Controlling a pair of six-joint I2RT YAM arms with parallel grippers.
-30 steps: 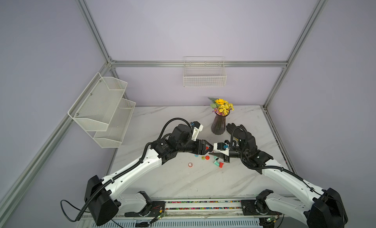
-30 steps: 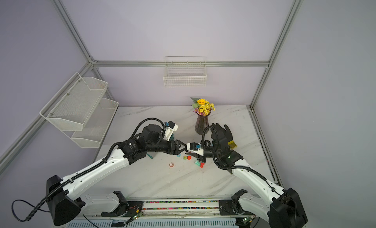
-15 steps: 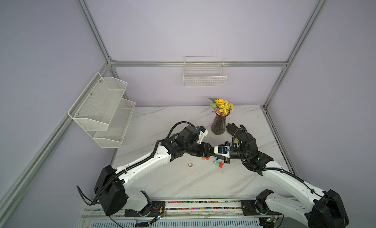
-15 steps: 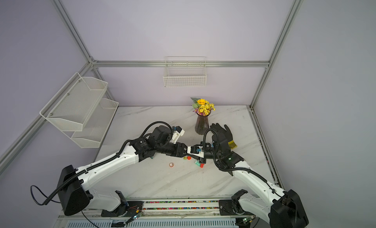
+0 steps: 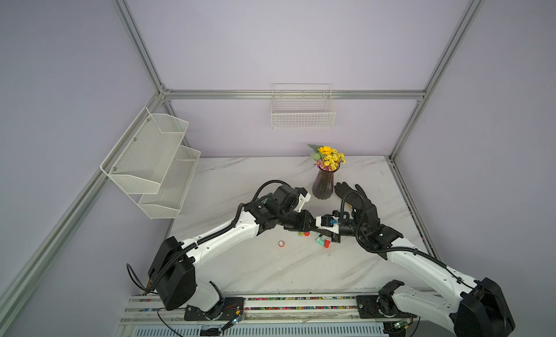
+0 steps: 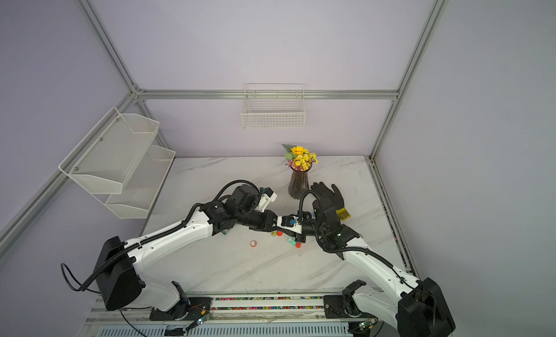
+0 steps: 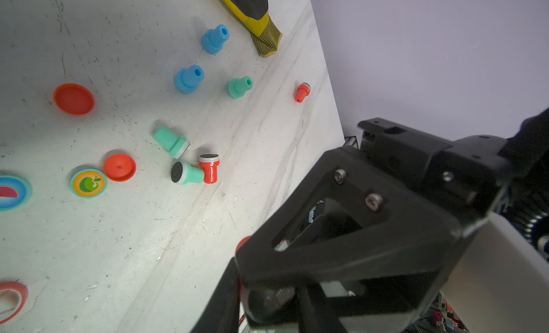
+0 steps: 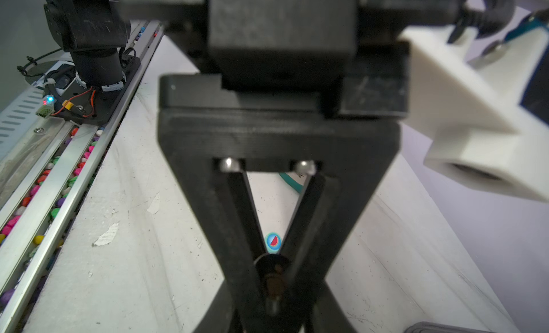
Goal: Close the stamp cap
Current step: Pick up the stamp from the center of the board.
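Observation:
Both grippers meet tip to tip well above the table's middle. My left gripper (image 5: pixel 319 228) (image 7: pixel 261 298) is shut on a small red stamp (image 7: pixel 242 290) whose dark round end (image 8: pixel 271 266) shows. My right gripper (image 5: pixel 329 234) (image 8: pixel 273 275) has its fingers on either side of the same stamp, but blur hides whether they press on it. Loose stamp caps lie on the table: two plain red ones (image 7: pixel 73 98) (image 7: pixel 119 167), an apple one (image 7: pixel 88 183) and a watermelon one (image 8: pixel 274 243).
Several loose teal, blue and red stamps (image 7: pixel 187 174) lie below the grippers. A black glove with a yellow cuff (image 5: pixel 352 194) and a vase of flowers (image 5: pixel 323 185) stand behind them. A red ring (image 5: pixel 281 244) lies to the left. Wire racks hang on the walls.
My left arm reached right until its jaws met the right gripper, then closed on the stamp there. The right arm has hardly moved.

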